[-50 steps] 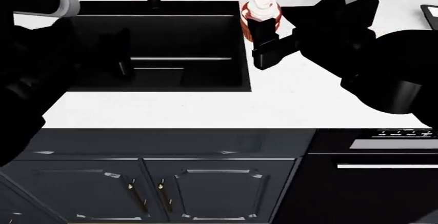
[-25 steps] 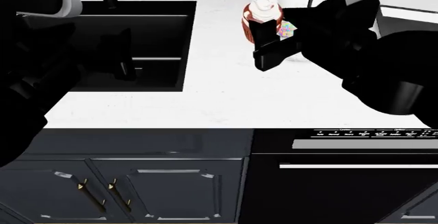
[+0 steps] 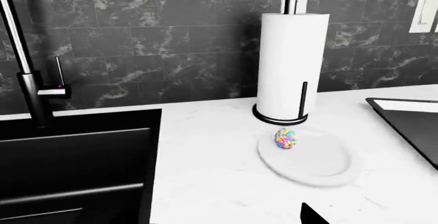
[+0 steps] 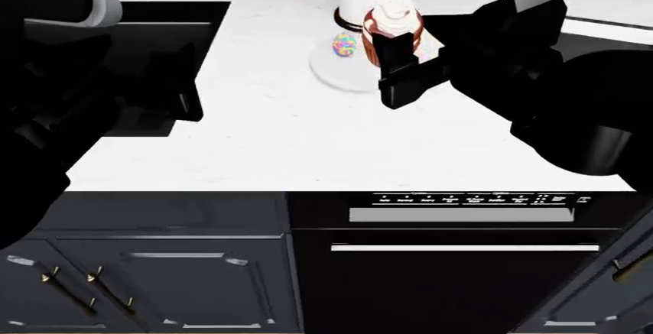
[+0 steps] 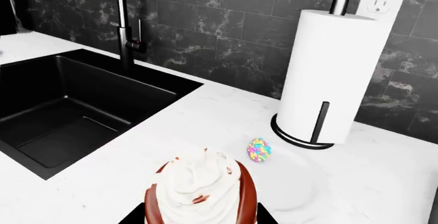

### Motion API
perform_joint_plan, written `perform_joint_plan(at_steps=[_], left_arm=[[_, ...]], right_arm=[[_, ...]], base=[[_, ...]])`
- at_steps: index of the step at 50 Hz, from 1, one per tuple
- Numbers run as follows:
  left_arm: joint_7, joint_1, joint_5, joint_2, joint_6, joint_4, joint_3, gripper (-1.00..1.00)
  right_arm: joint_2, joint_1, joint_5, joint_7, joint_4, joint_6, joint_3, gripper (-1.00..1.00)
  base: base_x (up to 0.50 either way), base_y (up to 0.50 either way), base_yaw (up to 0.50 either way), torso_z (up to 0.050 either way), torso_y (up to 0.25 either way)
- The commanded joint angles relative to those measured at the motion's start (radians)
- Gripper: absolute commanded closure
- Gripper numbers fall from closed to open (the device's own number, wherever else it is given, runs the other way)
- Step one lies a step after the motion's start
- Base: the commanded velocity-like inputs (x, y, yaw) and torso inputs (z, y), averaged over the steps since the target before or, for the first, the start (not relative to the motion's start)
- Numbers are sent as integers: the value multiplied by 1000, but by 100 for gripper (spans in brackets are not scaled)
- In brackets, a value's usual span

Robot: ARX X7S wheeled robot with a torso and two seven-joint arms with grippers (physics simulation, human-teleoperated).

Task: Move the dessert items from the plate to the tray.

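- Meanwhile, on the white desk (image 4: 306, 143), a dark baking tray shows in part at the desk's right end.
- Left gripper (image 4: 183, 89) hangs over the desk's left end by the black sink (image 5: 75, 106); whether its jaws are open or closed cannot be told.
- Right gripper (image 4: 400, 70) holds the cupcake (image 4: 389, 22) aloft, jaws closed on its lower body, above the white plate (image 3: 321, 165) near the desk's back edge.
- Paper towel roll (image 3: 291, 70) stands upright on its black holder just behind the plate, touching or nearly touching its rim.
- Cupcake likely handles light and soft: the frosting swirl would smear at a touch, so the wrapper sides are the sensible place to grip, gently, and it should stay upright.
- Speckled egg sweet (image 3: 286, 138) lies on the plate's back part, near the roll. It looks small, light and rounded, apt to roll or squirt from the jaws; taking it across its narrow middle seems safest.
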Motion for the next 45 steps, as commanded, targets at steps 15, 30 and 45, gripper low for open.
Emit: perform_joint_plan(at_steps=[15,30,45], left_arm=[[0,3,1,1,9,0,7,-100],[11,13,12,-5,19,-2,9,-100],[7,16,9,-6,23,0,11,-100]], right_arm=[[-4,3,-17,-1,-4,16,10,100],[-1,-10,-21,0,-8,11,12,100],[1,-17,-30,3,-13,12,13,100]], base=[[0,-500,0,0,0],[0,-500,0,0,0],[0,-500,0,0,0]])
